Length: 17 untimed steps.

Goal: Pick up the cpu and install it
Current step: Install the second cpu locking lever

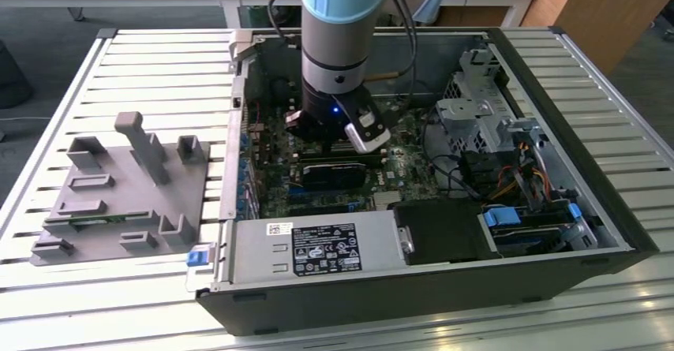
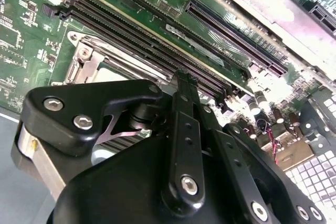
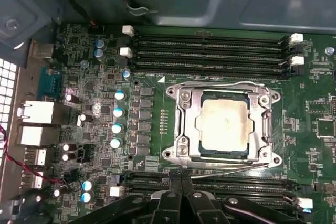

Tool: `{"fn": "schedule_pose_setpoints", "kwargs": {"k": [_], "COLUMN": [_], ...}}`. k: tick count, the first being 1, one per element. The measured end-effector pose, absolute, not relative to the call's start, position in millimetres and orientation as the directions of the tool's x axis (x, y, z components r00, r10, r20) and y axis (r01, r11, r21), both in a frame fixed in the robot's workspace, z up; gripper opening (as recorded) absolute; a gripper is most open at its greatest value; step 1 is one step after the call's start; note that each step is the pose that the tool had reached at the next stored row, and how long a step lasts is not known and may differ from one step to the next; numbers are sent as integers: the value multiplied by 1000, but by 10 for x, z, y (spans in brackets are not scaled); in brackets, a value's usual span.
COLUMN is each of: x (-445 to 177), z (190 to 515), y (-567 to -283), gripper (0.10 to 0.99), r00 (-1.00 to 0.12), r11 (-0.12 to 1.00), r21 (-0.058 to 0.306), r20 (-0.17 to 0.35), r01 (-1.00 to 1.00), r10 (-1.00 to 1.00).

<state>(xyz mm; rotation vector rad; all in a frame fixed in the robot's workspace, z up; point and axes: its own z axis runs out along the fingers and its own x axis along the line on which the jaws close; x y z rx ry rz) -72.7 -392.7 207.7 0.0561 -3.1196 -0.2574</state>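
The cpu (image 3: 224,124), a flat square chip with a pale metal top, lies inside the metal-framed socket (image 3: 181,103) on the green motherboard in the first wrist view. My gripper (image 3: 181,178) hovers over the memory slots beside the socket, a little off the cpu, with its black fingers pressed together and nothing between them. In the second wrist view the gripper (image 2: 185,80) points down at the board, and part of the silver socket frame (image 2: 86,64) shows beside it. The arm (image 1: 337,51) reaches straight down into the open computer case in the exterior view.
The case walls (image 1: 589,91) ring the board. A power supply (image 1: 316,248) sits at the near side and a drive cage (image 1: 474,114) with cables at the exterior view's right. A grey fixture tray (image 1: 116,193) lies on the slatted table at the left. Memory slots (image 3: 210,51) flank the socket.
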Motion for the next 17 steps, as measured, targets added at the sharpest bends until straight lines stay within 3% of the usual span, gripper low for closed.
{"fn": "schedule_pose_setpoints", "kwargs": {"k": [8, 17], "x": [-743, -754], "z": [2030, 1968], "y": [-3928, -3927], "gripper": [106, 106], "r00": [-999, -999], "r11": [984, 974], "r21": [176, 223], "r20": [8, 6], "r01": [-35, -35], "r10": [-37, -37]}}
